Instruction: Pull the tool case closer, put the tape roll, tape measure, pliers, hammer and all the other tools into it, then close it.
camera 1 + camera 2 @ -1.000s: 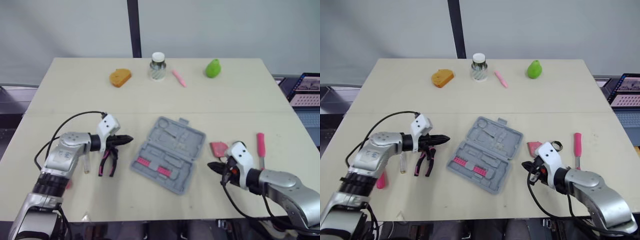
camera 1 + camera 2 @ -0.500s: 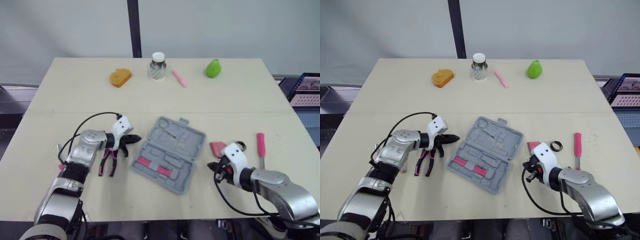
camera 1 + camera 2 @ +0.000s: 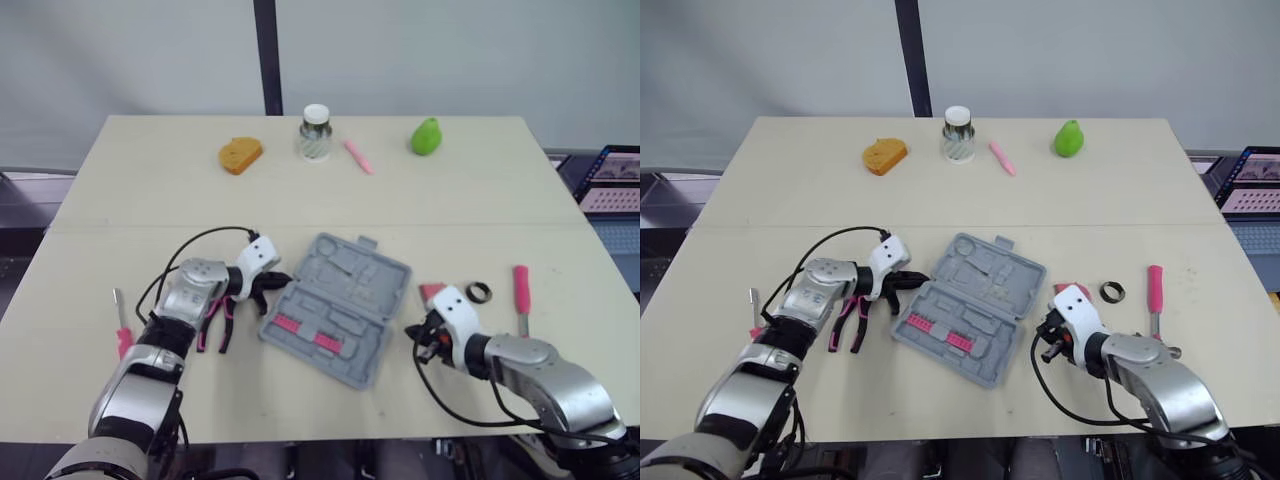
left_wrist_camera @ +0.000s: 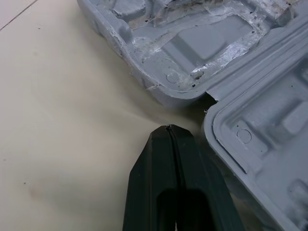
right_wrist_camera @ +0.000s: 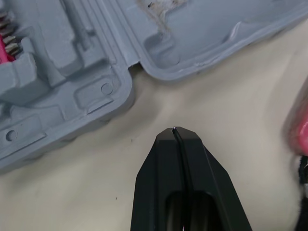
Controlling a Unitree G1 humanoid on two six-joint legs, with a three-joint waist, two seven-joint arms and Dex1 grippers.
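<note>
Bracketing the open tool case (image 3: 335,308) at frame centre with left gripper (image 3: 282,282) and right gripper (image 3: 413,331) — pressing both shut on nothing, pointing inward at opposite hinge ends, sitting just beside.

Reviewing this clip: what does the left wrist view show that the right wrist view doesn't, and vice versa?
Left wrist view: the left gripper, fingers shut, aimed at the hinge gap on one side of the open tool case. Right wrist view: the right gripper, fingers shut, plus the case's pink bit row and a pink tool on the table. Both: the grey case lying open, each tip just short of it.
</note>
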